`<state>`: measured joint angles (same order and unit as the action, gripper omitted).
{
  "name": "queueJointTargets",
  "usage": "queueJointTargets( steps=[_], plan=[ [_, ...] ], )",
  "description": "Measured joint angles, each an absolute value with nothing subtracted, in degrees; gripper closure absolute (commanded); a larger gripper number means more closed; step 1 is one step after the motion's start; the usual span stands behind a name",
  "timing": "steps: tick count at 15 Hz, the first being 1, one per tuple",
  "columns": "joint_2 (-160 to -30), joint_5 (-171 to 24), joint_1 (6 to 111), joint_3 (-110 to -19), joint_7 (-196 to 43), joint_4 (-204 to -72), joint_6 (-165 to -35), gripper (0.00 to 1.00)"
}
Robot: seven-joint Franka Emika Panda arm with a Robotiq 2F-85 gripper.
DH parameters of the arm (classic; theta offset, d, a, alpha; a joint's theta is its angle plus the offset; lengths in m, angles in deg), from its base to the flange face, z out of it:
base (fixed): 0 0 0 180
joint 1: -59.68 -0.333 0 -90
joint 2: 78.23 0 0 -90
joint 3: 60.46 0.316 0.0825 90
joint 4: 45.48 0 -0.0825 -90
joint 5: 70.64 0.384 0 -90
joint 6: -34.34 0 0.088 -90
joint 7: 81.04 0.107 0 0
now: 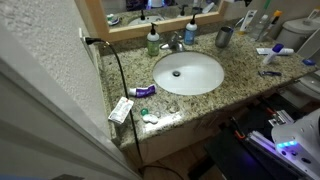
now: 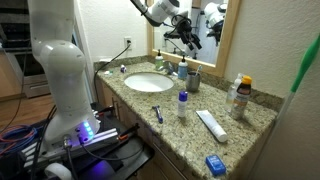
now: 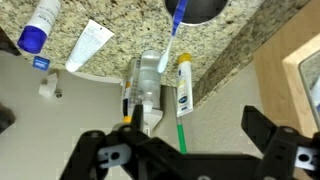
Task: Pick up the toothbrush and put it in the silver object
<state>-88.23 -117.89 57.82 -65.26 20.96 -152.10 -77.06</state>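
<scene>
The silver cup (image 1: 224, 37) stands at the back of the counter by the mirror. It also shows in an exterior view (image 2: 194, 81) and as a dark round mouth at the top of the wrist view (image 3: 200, 8). The toothbrush (image 3: 172, 40), blue and whitish, leans in the cup with one end over the rim. My gripper (image 2: 188, 40) hangs above the cup, apart from it. In the wrist view its two fingers (image 3: 185, 150) are spread wide with nothing between them.
Two soap bottles (image 1: 152, 40) (image 1: 190, 30) and the chrome faucet (image 1: 175, 42) stand behind the sink (image 1: 188, 72). A toothpaste tube (image 2: 210, 125), a blue-capped bottle (image 2: 181, 103) and a darker blue box (image 2: 158, 113) are on the granite counter. The mirror frame (image 2: 232, 40) is close behind the gripper.
</scene>
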Motion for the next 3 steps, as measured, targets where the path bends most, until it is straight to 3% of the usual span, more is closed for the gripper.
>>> queueJointTargets(
  steps=[3],
  plan=[
    [-78.3,-120.1,57.8,-64.6,21.0,-160.5,-83.7,0.00]
  ],
)
